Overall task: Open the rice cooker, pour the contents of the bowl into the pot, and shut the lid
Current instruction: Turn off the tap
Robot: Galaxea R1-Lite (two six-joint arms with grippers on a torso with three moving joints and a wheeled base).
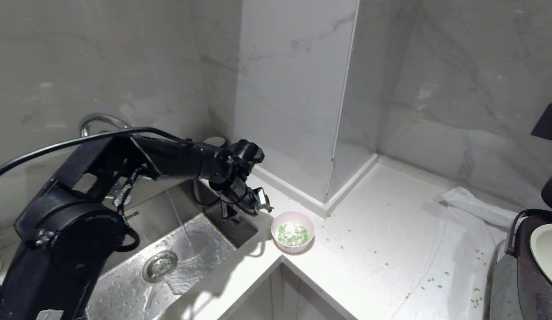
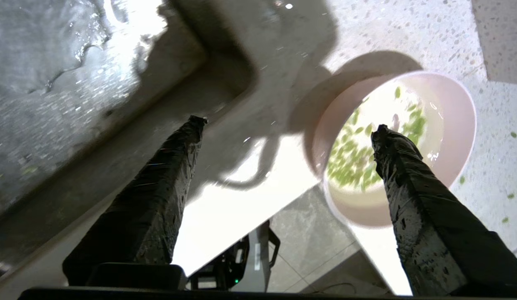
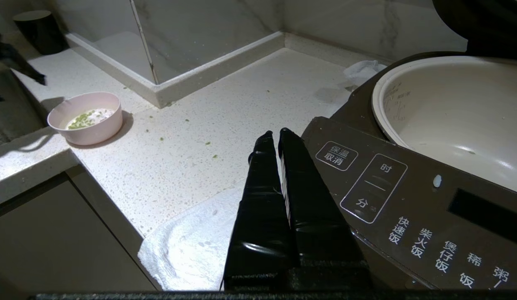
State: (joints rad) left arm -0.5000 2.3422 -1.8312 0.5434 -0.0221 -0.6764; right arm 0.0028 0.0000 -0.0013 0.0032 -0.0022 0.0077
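We saw the left gripper [image 1: 244, 209] hanging over the sink's [image 1: 187, 249] near corner, just beside the bowl [image 1: 292, 231] but not touching it. Its fingers [image 2: 158, 196] were spread wide w/ nothing between them; in the left wrist view one finger lined up over the bowl, the other over the counter edge. The pink bowl sat upright on the white counter [image 1: 373, 222] at the inner corner, close to the sink, and held the contents [image 1: 292, 234], chopped green bits. More green bits lay scattered on the counter and on the white cloth [image 1: 462, 249] toward the cooker. The rice cooker [image 3: 391, 187] stood at the robot's right, well apart from the bowl, resting on the cloth. The pot [image 3: 454, 112] was exposed; we could see only a small green bit in it. The lid [image 3: 479, 25] stood raised behind it, only partly in view. The right gripper [image 3: 273, 134] was parked well above the counter beside the cooker's button panel, fingers pressed together, gripping nothing.
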